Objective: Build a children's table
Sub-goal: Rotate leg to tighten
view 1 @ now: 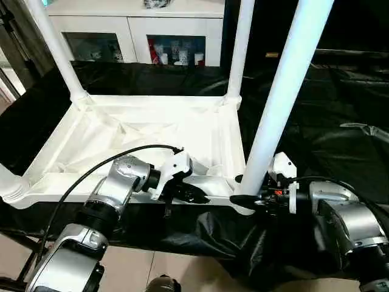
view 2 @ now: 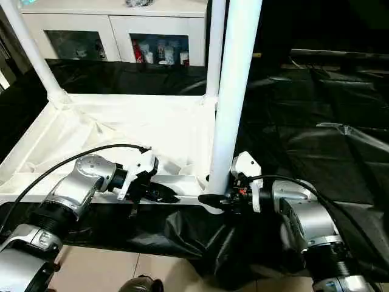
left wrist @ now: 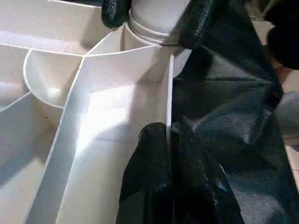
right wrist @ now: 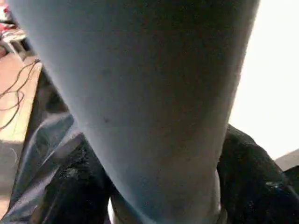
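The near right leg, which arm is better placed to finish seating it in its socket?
Right. The right gripper already straddles the base of the near right leg at its corner socket. The left gripper is shut on the tabletop rim, steadying it.

It looks like a staged indoor test room rather than a lived-in home. A work table [view 1: 340, 109] draped in crumpled black sheeting spans the middle of the frame, and at the upper left stands a white cabinet [view 1: 137, 24] with glass doors and small colourful items inside. Pale floor tiles [view 1: 134, 267] run along the bottom edge.
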You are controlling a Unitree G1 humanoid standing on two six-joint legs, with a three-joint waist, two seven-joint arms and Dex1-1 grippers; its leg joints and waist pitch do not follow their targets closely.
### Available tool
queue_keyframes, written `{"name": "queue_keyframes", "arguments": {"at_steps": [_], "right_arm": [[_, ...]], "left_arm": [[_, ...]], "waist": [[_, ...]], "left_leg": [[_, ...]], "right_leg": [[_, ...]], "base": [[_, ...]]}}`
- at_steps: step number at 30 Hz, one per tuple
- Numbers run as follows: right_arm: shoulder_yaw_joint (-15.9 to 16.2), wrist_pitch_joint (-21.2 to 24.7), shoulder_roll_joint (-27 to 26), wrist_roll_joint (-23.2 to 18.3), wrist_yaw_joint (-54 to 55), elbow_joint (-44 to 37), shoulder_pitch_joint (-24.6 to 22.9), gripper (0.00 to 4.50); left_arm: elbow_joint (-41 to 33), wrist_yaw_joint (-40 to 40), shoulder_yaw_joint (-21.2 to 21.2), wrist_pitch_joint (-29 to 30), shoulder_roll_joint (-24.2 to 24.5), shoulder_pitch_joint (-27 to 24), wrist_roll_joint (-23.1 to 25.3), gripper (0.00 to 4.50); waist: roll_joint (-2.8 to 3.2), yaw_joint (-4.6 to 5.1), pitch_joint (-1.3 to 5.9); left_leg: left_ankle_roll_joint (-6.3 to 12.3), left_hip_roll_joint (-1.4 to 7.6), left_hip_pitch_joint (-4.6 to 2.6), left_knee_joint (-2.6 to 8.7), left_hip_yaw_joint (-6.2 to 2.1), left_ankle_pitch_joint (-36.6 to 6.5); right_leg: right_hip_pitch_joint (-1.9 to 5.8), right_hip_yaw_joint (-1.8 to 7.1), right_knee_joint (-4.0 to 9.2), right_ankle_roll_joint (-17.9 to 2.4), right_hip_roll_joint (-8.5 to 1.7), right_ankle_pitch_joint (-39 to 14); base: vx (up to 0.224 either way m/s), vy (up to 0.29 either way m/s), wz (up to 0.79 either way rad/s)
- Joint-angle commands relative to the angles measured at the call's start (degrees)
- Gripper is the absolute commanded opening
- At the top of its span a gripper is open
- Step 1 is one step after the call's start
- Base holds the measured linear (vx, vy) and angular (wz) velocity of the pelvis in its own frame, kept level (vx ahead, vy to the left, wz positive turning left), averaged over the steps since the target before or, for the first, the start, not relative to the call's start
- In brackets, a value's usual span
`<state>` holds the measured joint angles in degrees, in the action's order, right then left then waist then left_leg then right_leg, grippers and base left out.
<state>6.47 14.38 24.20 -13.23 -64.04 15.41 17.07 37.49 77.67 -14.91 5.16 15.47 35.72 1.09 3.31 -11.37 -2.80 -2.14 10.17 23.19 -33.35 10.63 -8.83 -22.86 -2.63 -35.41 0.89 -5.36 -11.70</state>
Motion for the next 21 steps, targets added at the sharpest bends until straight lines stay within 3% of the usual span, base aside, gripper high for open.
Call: {"name": "queue_keyframes", "arguments": {"at_steps": [1,4,6,8,10,14,17,18,20,21], "right_arm": [[2.9,0.1,-3.5,0.7,3.1,0.6,-0.3,2.63],[1.5,-1.9,-6.4,3.1,11.1,4.8,1.1,2.59],[0.0,-3.6,-9.4,4.4,17.6,7.9,2.3,2.58],[-3.0,-2.0,-14.1,5.7,29.9,12.4,5.1,2.57],[-3.5,-2.0,-15.0,6.2,32.4,13.4,5.7,2.57],[-5.3,-2.3,-19.8,8.7,45.2,19.0,8.7,2.57],[-4.4,-4.3,-21.1,10.0,45.6,20.9,9.6,2.57],[-4.5,-4.8,-21.4,9.1,44.0,20.5,9.7,3.09],[-5.1,-5.4,-21.7,8.0,42.3,20.0,9.8,3.19],[-4.9,-6.1,-21.4,7.8,41.5,19.8,9.9,3.25]], "left_arm": [[-0.6,-4.5,0.7,0.1,-3.8,1.4,-1.8,0.0],[2.2,-9.9,1.6,-0.7,-5.8,3.1,-0.7,0.0],[5.6,-15.7,2.1,-1.7,-7.9,5.2,0.8,0.0],[10.6,-25.0,3.2,-1.9,-11.4,8.7,2.1,0.0],[11.7,-27.3,3.5,-2.1,-12.2,9.4,2.4,0.0],[15.6,-34.8,5.0,-1.9,-17.0,12.8,2.0,0.0],[17.4,-34.6,5.1,-3.3,-18.4,14.1,2.0,0.0],[17.4,-33.4,4.8,-3.8,-18.4,14.1,1.9,0.0],[17.6,-32.2,4.5,-4.6,-18.2,14.2,2.0,0.0],[18.1,-32.1,4.5,-5.0,-18.0,14.3,2.2,0.0]], "waist": [[-1.33,0.11,3.95],[-1.26,0.52,3.74],[-1.44,0.9,3.63],[-1.42,1.38,3.47],[-1.53,1.68,3.53],[-1.4,1.83,3.72],[-1.14,1.73,3.92],[-1.14,1.65,4.04],[-1.24,1.59,4.17],[-1.24,1.59,4.17]], "left_leg": [[3.89,3.16,-1.42,3.56,-1.21,-12.2],[2.17,3.14,-1.48,3.93,-1.38,-14.7],[-0.04,2.91,-1.88,4.15,-1.47,-17.8],[-1.07,2.83,-2.01,4.4,-1.53,-18.9],[-1.59,2.76,-2.19,4.51,-1.6,-19.8],[-0.78,2.63,-1.87,4.44,-1.59,-17.6],[-0.05,2.55,-1.73,4.23,-1.52,-16.4],[0.55,2.52,-1.58,4.11,-1.55,-15.1],[2.35,2.43,-1.37,3.83,-1.42,-13.3],[2.35,2.43,-1.37,3.83,-1.42,-13.3]], "right_leg": [[1.98,1.81,4.03,-14.1,-3.81,-8.2],[1.82,1.91,4.39,-13.2,-3.91,-12.0],[1.66,1.98,4.92,-11.9,-4.12,-16.8],[1.45,2.08,5.2,-11.0,-3.99,-18.5],[1.5,2.05,5.35,-10.6,-4.04,-19.1],[1.68,2.1,5.15,-10.3,-3.94,-15.4],[1.76,2.1,4.95,-9.9,-3.83,-12.7],[2.09,2.05,4.73,-10.3,-3.91,-10.4],[2.29,1.93,4.47,-11.0,-3.78,-6.7],[2.29,1.93,4.47,-11.0,-3.78,-6.7]], "base": [[0.0,0.0,0.0],[0.0,0.0,0.0],[0.0,0.0,0.0],[0.0,0.0,0.0],[0.0,0.0,0.0],[0.0,0.0,0.0],[0.0,0.0,0.0],[0.0,0.0,0.0],[0.0,0.0,0.0],[0.0,0.0,0.0]]}}
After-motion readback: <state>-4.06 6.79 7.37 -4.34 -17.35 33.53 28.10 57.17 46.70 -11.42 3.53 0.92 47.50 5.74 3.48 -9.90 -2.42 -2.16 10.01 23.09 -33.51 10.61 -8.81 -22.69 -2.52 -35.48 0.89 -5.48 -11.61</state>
